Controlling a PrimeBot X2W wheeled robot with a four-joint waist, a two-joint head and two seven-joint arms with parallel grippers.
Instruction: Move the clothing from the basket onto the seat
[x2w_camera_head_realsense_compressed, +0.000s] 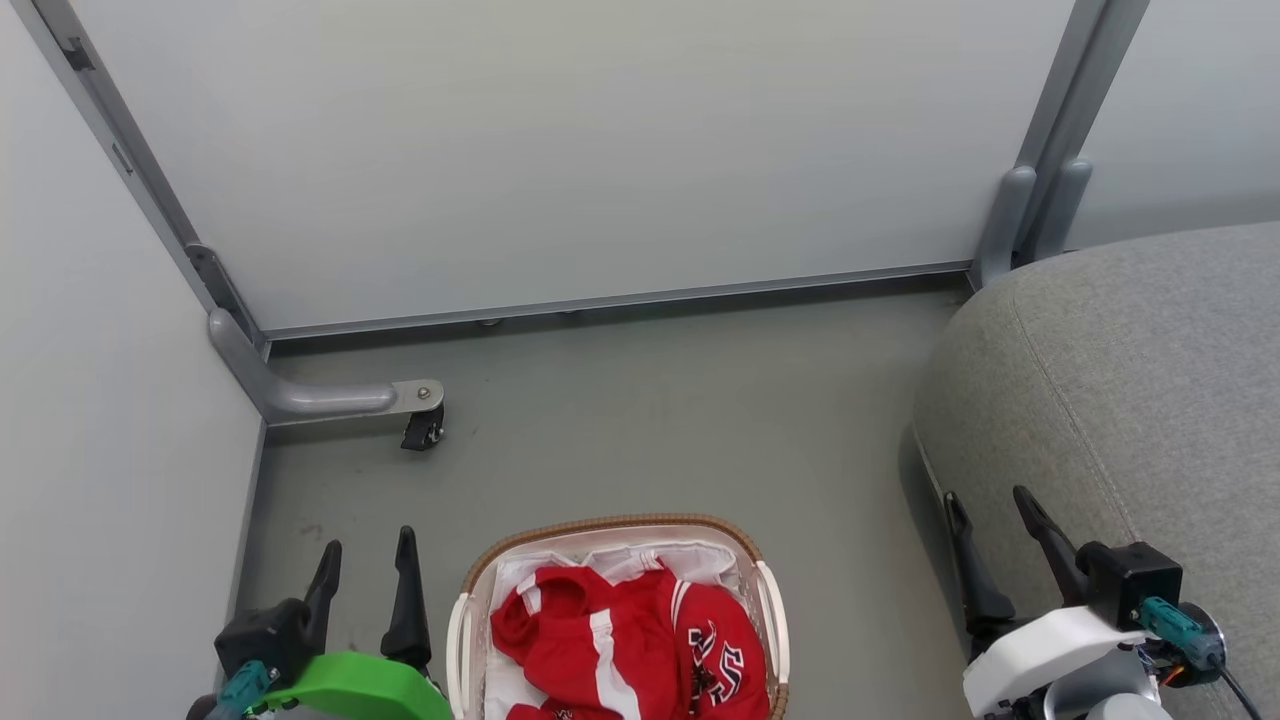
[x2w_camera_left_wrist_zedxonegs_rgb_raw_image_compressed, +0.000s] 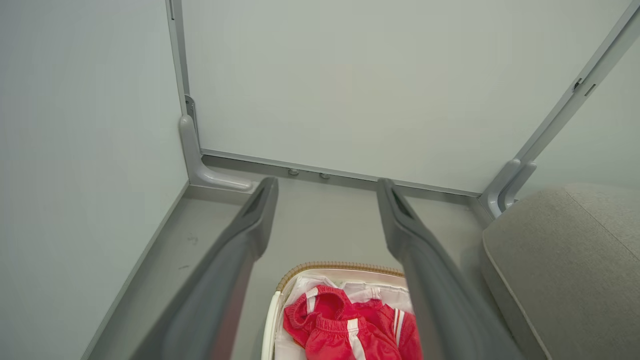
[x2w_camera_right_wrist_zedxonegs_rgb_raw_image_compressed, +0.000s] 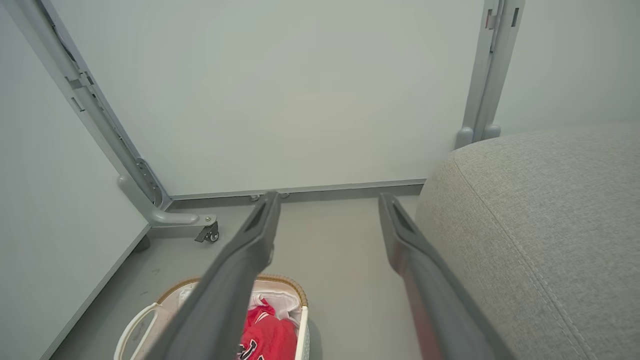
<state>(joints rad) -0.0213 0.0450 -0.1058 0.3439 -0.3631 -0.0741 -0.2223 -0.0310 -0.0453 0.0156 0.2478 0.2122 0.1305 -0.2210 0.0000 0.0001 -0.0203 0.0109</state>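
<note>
The left end effector (x2w_camera_head_realsense_compressed: 369, 540), two long dark fingers on a bright green mount, stood spread wide and empty at the lower left of the head view. It was just beside a small oval white plastic laundry basket (x2w_camera_head_realsense_compressed: 610, 522) with a brown woven rim and white side handles. The right end effector (x2w_camera_head_realsense_compressed: 986, 495), on a white mount, was likewise spread wide and held nothing. Its fingers were set against the near edge of a large grey fabric-upholstered seat (x2w_camera_head_realsense_compressed: 1130, 400) with rounded edges and a stitched seam; whether they touched the cushion could not be told.

The clothing (x2w_camera_head_realsense_compressed: 620, 640), crumpled red sports jerseys with white stripes, one showing dark navy white-edged numerals, lay heaped inside the basket on its white fabric liner (x2w_camera_head_realsense_compressed: 700, 555), the numerals toward the seat side. The basket sat on the grey floor (x2w_camera_head_realsense_compressed: 650, 420) between the two end effectors, apart from the seat.

Farther off, a black caster (x2w_camera_head_realsense_compressed: 422, 428) under a grey metal foot (x2w_camera_head_realsense_compressed: 320, 400) stood at the left. Pale grey partition panels (x2w_camera_head_realsense_compressed: 600, 150) in grey metal frames (x2w_camera_head_realsense_compressed: 1050, 120) closed off the back and the left side.
</note>
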